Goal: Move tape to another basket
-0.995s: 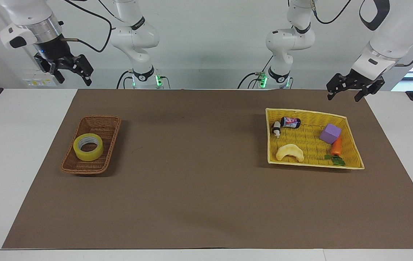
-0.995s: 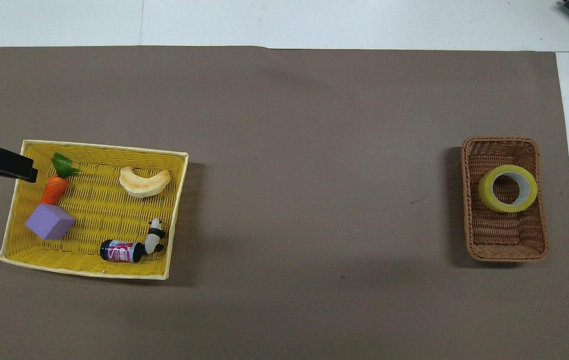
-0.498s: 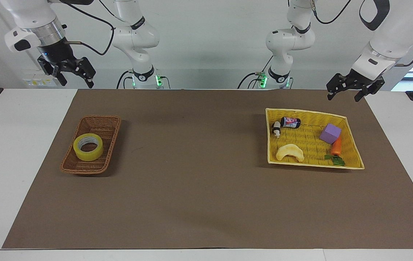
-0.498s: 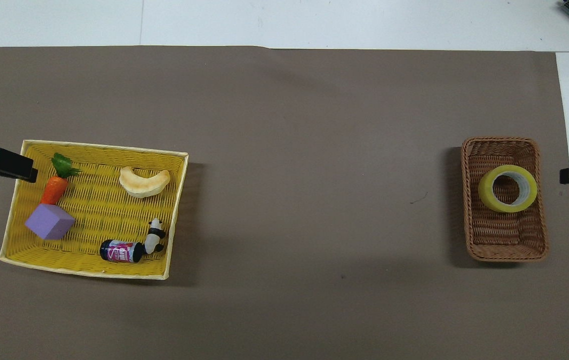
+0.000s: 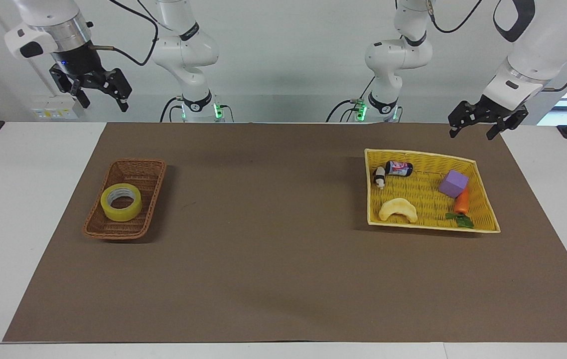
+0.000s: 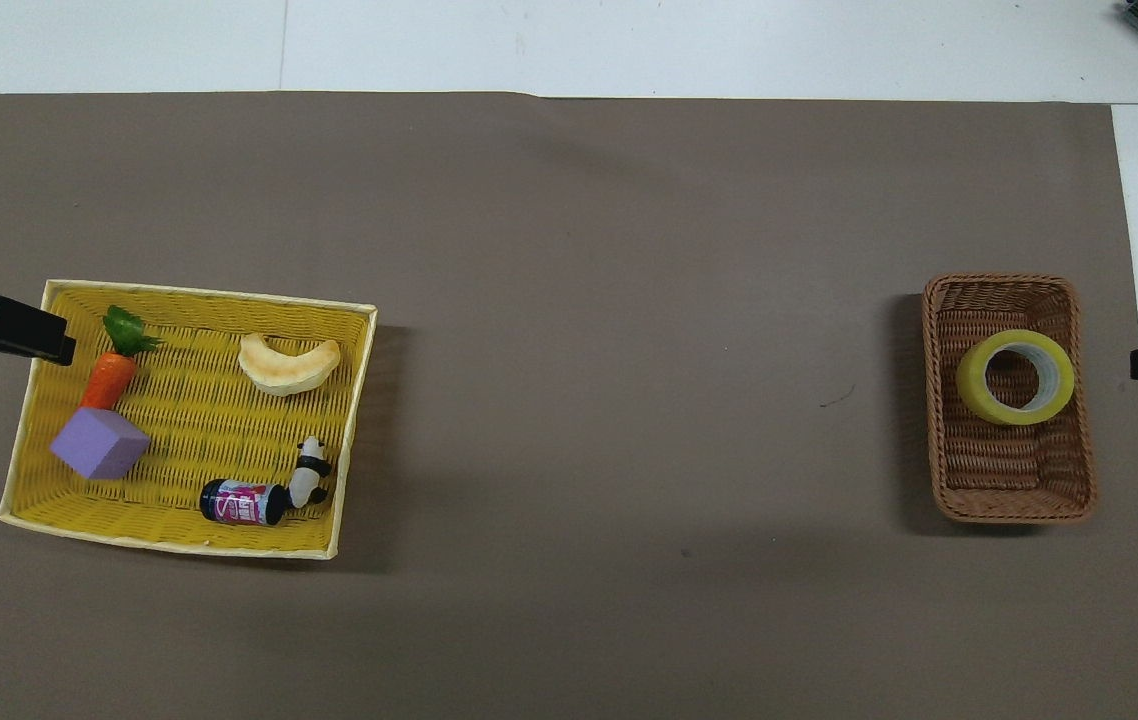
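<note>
Two baskets sit on the brown mat (image 5: 283, 259) that covers my table (image 5: 9, 209), one at each side of the frame. Only one item carries printing: the small dark bottle (image 5: 398, 168) has a pink and white label, but its lettering is too small for me to read.

The tape (image 5: 121, 202) is a wide ring of translucent yellow with a grey-white core. It lies flat, hole up, inside the narrow dark-brown wicker basket (image 5: 140, 169) at the centre left of the facing view, roughly midway along the basket's length.

At the centre right lies the larger yellow woven tray basket (image 5: 483, 199). In it are the bottle on its side, a little panda figure (image 5: 379, 177) touching the bottle's end, a pale croissant toy (image 5: 398, 210), a purple cube (image 5: 453, 183) and a toy carrot (image 5: 462, 203) with green leaves just beside the cube.

My right gripper (image 5: 98, 93) hangs high at the upper left of the facing view, over the table's edge by the wicker basket's end, jaws apart and holding nothing. My left gripper (image 5: 473, 130) hovers at the upper right, above the mat's corner near the yellow basket, jaws likewise apart and empty.
</note>
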`<state>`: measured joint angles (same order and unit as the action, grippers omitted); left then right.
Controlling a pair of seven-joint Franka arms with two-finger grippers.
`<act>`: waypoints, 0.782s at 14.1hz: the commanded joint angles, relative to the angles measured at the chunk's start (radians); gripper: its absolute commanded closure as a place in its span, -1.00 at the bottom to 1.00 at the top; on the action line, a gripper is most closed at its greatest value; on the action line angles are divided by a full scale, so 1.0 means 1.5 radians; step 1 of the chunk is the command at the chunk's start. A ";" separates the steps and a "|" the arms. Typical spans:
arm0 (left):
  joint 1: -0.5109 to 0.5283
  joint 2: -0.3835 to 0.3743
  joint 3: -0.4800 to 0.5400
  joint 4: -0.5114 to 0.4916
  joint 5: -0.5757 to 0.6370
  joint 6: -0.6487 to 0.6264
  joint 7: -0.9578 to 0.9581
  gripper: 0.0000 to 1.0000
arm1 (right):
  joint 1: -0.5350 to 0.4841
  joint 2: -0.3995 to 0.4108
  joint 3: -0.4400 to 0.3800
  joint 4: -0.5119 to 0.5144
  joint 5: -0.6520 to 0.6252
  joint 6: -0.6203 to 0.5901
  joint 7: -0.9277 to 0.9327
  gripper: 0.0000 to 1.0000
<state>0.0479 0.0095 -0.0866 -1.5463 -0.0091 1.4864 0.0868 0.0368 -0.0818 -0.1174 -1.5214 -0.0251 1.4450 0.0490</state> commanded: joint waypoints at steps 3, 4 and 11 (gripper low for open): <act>0.007 0.008 -0.006 0.018 0.008 -0.016 0.007 -1.00 | 0.001 0.006 0.002 -0.004 0.005 0.019 0.009 -1.00; 0.007 0.008 -0.005 0.018 0.008 -0.016 0.007 -1.00 | 0.001 0.006 0.002 -0.005 0.005 0.021 0.009 -1.00; 0.007 0.008 -0.005 0.018 0.008 -0.016 0.007 -1.00 | -0.001 0.010 0.002 0.003 0.005 0.019 0.008 -1.00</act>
<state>0.0479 0.0095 -0.0865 -1.5463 -0.0091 1.4862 0.0868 0.0370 -0.0693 -0.1168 -1.5223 -0.0243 1.4630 0.0490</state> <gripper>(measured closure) 0.000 0.000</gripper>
